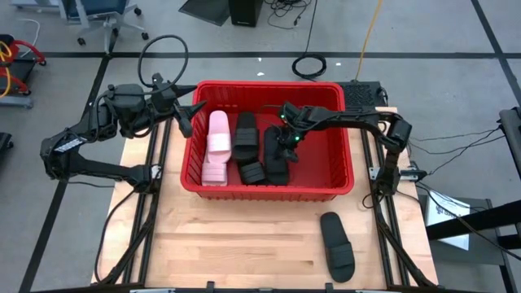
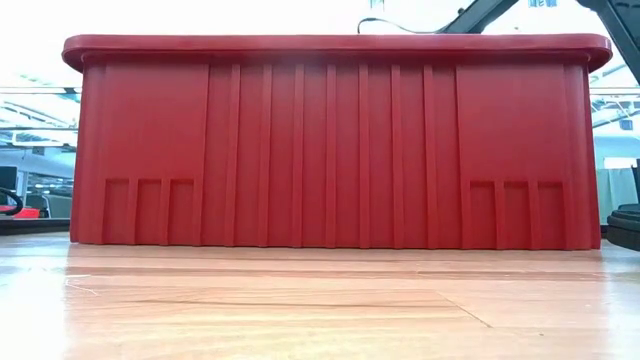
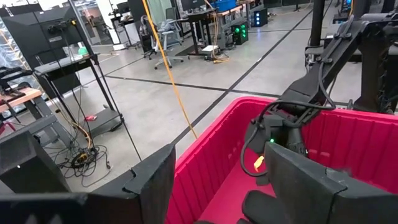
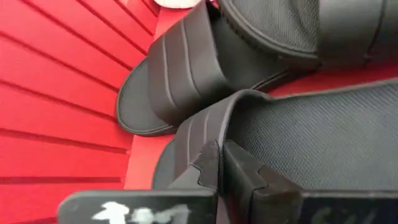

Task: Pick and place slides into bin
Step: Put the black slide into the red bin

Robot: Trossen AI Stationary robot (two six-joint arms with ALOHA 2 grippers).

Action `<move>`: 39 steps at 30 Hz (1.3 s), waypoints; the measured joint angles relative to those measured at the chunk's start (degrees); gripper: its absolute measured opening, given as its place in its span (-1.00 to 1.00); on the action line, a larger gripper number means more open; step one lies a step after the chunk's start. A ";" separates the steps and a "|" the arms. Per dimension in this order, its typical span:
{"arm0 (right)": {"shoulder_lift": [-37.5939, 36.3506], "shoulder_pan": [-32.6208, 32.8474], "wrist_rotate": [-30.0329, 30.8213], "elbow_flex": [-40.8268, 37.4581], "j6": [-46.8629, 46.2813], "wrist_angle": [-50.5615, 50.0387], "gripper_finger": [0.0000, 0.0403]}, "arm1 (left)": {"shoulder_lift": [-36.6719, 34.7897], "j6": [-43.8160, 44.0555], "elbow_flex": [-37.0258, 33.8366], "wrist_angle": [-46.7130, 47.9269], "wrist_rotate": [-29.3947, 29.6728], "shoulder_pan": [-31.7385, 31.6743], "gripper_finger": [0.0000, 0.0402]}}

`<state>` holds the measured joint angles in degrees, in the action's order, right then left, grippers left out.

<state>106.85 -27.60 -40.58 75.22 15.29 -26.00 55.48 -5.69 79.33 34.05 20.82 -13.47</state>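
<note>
We find no text, brand, number or sign that can be read in any view. One marking we can make out is a patch of blurred white strokes on the dark body of the right gripper (image 4: pixel 219 163), seen in the right wrist view, and we cannot make out any letters in it.

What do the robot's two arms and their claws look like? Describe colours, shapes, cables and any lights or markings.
Both arms are dark, jointed links. The left arm carries a looping black cable above its wrist. The right arm shows small green lights near its claw, and black cables curl around its wrist. The left claw has two broad, flat, dark fingers with notched edges. The right claw has angular black fingers above a bar with smudged white marking.
</note>
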 joint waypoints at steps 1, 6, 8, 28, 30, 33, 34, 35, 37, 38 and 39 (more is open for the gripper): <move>0.14 0.18 0.02 0.00 -0.40 0.57 -1.00 | 0.00 0.00 0.00 0.02 0.00 0.00 0.24; 0.42 0.75 -0.12 0.00 -2.11 2.46 -1.00 | 0.00 0.00 0.00 0.02 0.00 0.00 0.24; 0.42 1.01 0.18 0.00 -2.62 2.58 -0.99 | 0.00 -0.11 0.00 0.02 0.00 0.00 0.24; -1.05 0.84 0.12 0.00 -3.15 5.08 -0.16 | 0.00 0.22 -0.02 0.33 0.00 0.00 0.24; -2.65 0.60 0.18 0.00 -3.54 5.18 -0.09 | 0.00 0.22 -0.02 0.30 0.00 0.00 0.24; -5.84 0.15 0.40 0.00 -3.29 5.75 -0.02 | 0.00 0.43 -0.02 0.24 -0.33 0.00 0.24; -7.06 -0.06 1.01 0.00 -2.86 5.97 0.00 | 0.00 0.49 -0.02 0.23 -0.64 0.00 0.24; -8.28 -0.08 2.21 0.00 -2.38 5.97 0.01 | 0.00 0.60 -0.02 0.24 -1.19 0.00 0.24; -10.58 -0.08 5.43 0.00 -1.74 7.16 0.03 | 0.00 0.66 -0.02 0.24 -2.00 0.02 0.24; -11.80 -0.08 6.98 0.00 -1.53 7.34 0.03 | 0.00 0.67 -0.02 0.26 -2.62 0.02 0.24; -12.96 -0.08 8.31 0.00 -1.28 7.64 0.03 | 0.00 0.67 -0.02 0.28 -3.10 0.04 0.24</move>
<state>93.88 -27.68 -32.27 75.22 14.01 -18.36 55.48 -5.02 79.31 34.33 17.72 -13.44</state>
